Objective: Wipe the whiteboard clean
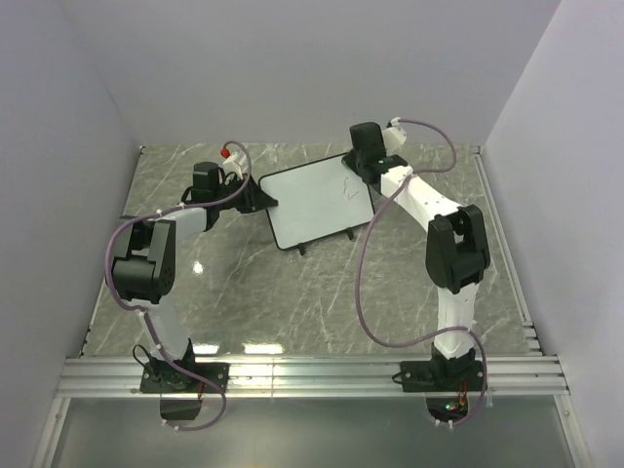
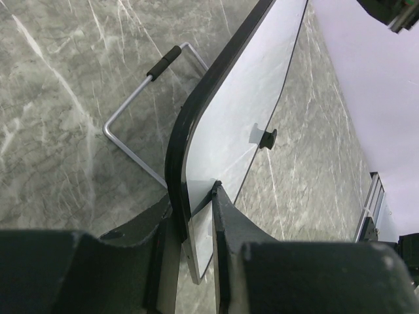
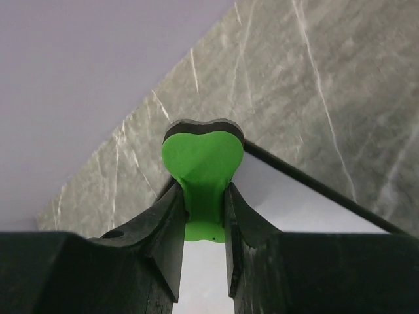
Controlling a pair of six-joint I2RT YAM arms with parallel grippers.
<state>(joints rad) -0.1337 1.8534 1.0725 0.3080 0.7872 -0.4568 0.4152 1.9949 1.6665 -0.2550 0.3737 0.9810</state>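
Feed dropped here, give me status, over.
Left pincer shut on whiteboard edge. Right pincer shut on green eraser, at board's far corner. Scribble unerased. Nothing blocking.

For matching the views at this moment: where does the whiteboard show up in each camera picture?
Top external: whiteboard at centre, between the two arms.
Left wrist: whiteboard seen edge-on, running from the left fingers to the top right.
Right wrist: whiteboard at lower right, behind the green eraser held in the right fingers.
Shared landmark: the grey marbled table, seen in all three.
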